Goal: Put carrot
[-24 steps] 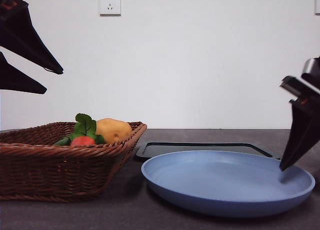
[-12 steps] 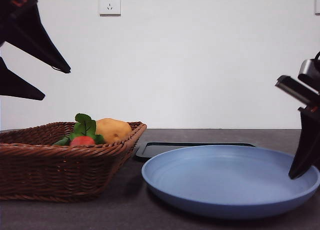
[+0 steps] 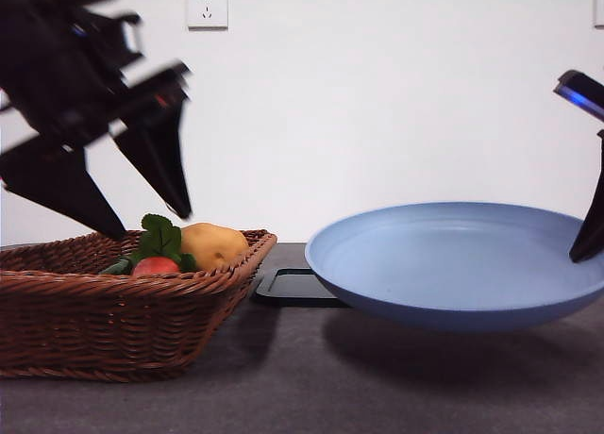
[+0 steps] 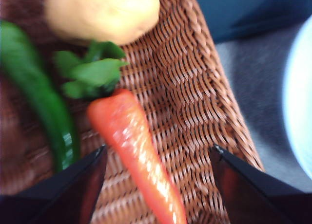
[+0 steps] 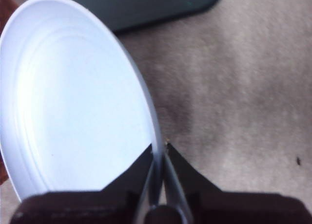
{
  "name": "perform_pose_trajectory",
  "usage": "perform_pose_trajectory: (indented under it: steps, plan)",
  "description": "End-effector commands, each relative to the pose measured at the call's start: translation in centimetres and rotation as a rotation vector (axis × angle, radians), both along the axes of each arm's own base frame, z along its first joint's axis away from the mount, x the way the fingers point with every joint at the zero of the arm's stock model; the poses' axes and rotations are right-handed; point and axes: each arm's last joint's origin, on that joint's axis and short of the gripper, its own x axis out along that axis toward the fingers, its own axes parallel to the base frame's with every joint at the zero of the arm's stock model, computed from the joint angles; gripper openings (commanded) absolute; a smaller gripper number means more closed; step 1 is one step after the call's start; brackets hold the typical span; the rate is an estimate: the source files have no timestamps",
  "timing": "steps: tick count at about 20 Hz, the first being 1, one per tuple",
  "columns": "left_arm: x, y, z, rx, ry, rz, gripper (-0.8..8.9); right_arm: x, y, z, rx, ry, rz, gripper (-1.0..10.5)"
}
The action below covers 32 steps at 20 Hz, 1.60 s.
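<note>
The red-orange carrot (image 4: pixel 134 151) with green leaves lies in the wicker basket (image 3: pixel 113 307) next to a yellow-brown potato (image 4: pixel 102 12) and a green vegetable (image 4: pixel 41 102). In the front view only the carrot's thick end (image 3: pixel 156 265) and leaves show. My left gripper (image 3: pixel 146 222) is open and hangs just above the basket, its jaws either side of the carrot (image 4: pixel 156 160). My right gripper (image 5: pixel 158 153) is shut on the rim of the blue plate (image 3: pixel 453 264) and holds it lifted off the table at the right (image 3: pixel 590 250).
A dark flat tray (image 3: pixel 293 285) lies on the table behind the plate, beside the basket. A white wall with a socket stands at the back.
My left gripper has dropped down and to the right over the basket. My right gripper has lifted the blue plate off the table.
</note>
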Motion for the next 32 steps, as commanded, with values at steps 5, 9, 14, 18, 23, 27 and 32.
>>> perform_pose_trajectory:
  steps: [5,9,14,18,23,27,32]
  plan:
    - [2.5,-2.6,-3.3,0.17,0.102,0.011,3.61,0.2,0.1,0.5,0.008,-0.023,0.004,0.0]
    - [2.7,-2.9,-4.1,0.194,0.109,0.013,3.61,0.2,0.1,0.5,0.008,-0.023,0.004,0.0]
    - [2.6,-2.8,-4.1,0.225,0.107,-0.042,2.15,0.2,0.1,0.5,0.009,-0.024,0.004,0.0]
    - [2.6,-2.8,-4.1,0.229,0.1,-0.056,1.35,0.2,0.1,0.5,0.009,-0.024,0.004,0.0]
    - [2.5,-2.7,-3.0,0.225,0.102,-0.06,1.23,0.2,0.1,0.5,0.009,-0.024,0.004,0.0]
    - [1.5,-2.2,1.3,0.178,0.048,-0.093,1.23,0.2,0.1,0.5,0.008,-0.024,0.004,0.0]
    - [0.4,-4.1,7.9,-0.342,-0.054,-0.428,1.24,0.2,0.1,0.5,0.014,-0.026,0.009,0.0]
